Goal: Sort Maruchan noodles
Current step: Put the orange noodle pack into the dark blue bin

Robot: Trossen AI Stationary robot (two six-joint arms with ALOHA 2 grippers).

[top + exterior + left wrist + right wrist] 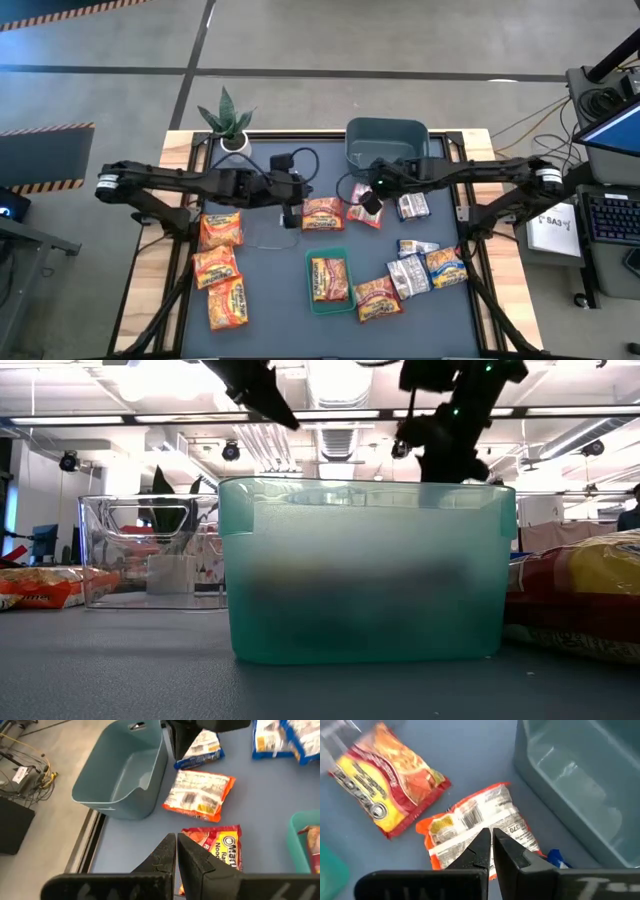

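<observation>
Here, near the front edge of the dark table (pixel 270 335), a flat green tray (pixel 329 300) holds one orange-red plastic ramen packet (pixel 329 278), with more orange-red packets (pixel 222 270) toward the left edge and silver-grey and blue packets (pixel 428 268) toward the right. Mid-table, the left gripper (pixel 176 851) hangs fully closed and empty over an orange-red and yellow packet (pixel 220 847). The right gripper (pixel 491 841) is pinched tight over a face-down orange-edged silver packet (pixel 475 822); whether it grips the wrapper I cannot tell. A grey-blue plastic bin (pixel 386 142) stands at the back edge.
</observation>
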